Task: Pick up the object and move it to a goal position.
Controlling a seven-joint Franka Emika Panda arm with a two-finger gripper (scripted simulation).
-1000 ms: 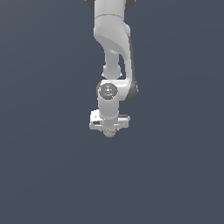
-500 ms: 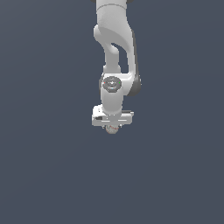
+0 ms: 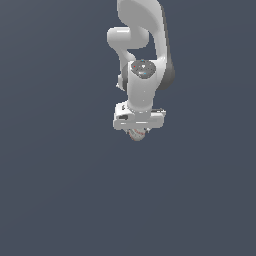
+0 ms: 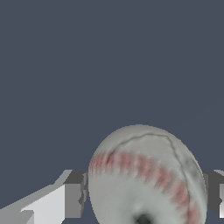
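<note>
A white Panda arm (image 3: 142,55) reaches down from the top of the exterior view, its gripper (image 3: 137,131) pointed straight down — a small white ball (image 3: 137,134) with faint red stitching showing just beneath it, against plain dark grey.

The surface (image 3: 60,190) is a plain dark grey-blue plane, the same colour everywhere in both views. No edge or mark shows on it. Whether the ball (image 4: 146,179) between the fingers (image 4: 73,200) touches it cannot be told.
</note>
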